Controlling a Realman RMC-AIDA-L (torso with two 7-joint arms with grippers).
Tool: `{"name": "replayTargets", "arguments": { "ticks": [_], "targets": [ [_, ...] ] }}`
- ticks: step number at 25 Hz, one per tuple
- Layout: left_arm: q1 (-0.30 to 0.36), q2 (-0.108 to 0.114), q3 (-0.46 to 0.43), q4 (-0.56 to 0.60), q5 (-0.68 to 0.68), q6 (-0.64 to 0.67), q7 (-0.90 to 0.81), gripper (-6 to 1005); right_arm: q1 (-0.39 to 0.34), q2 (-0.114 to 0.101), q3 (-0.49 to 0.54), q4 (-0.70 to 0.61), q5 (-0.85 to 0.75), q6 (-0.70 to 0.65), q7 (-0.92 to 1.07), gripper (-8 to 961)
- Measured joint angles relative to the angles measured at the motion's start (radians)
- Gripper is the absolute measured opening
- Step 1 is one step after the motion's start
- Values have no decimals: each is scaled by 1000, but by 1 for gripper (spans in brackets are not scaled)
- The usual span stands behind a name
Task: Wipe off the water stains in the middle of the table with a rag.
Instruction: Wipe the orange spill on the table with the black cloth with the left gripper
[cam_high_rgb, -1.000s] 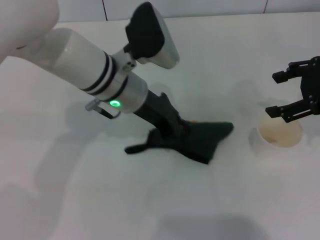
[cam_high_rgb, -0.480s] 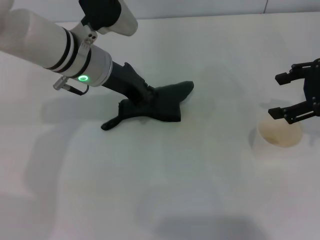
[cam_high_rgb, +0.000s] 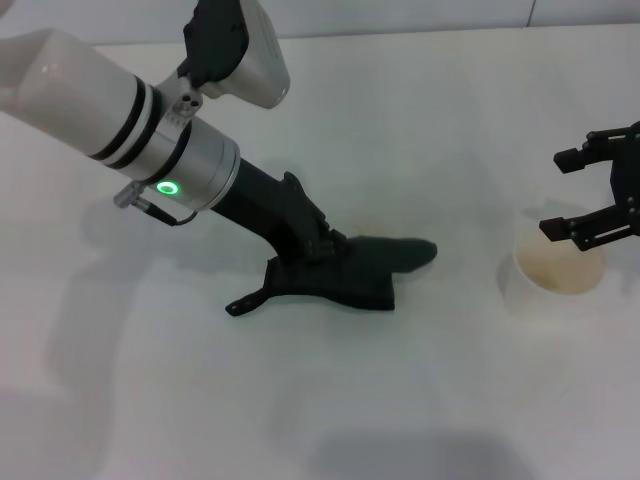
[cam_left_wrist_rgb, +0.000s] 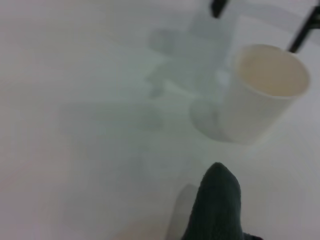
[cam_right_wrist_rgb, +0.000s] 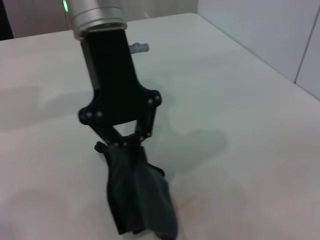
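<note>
Left claw (cam_high_rgb: 318, 250) is clamped shut on the soft dark green-black rag (cam_high_rgb: 350, 278), holding it bunched over the plain white bench (cam_high_rgb: 320, 400) near centre. Rag's long axis runs across the bench, thin tail (cam_high_rgb: 245, 303) toward the left, blunt end toward the white paper cup (cam_high_rgb: 556, 278). Only a faint orange-brown smear of the water stains (cam_right_wrist_rgb: 192, 202) shows, just beside the rag's cup-side end. Left arm is nearer. Farther right, right claw (cam_high_rgb: 600, 192) hangs open and empty above the cup.

1. Left arm (cam_high_rgb: 80, 100): glossy white tube, two black rings, silver collar with green ring light.
2. Grey-and-black camera housing (cam_high_rgb: 235, 50) on wrist.
3. Left gripper (cam_high_rgb: 315, 250): matte black linkage, small pale screws.
4. Right gripper (cam_high_rgb: 600, 190): black, angular, two-fingered.
</note>
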Motion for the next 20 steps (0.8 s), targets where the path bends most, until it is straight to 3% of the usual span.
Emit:
{"name": "replayTargets", "arguments": {
  "ticks": [6,20],
  "targets": [
    [15,-3,41,21,11,59,32,54,1,-1,0,0,3,8,-1,868],
    [42,-1,41,10,118,-268,-42,55,14,2,2,6,5,13,-7,859]
  ]
}}
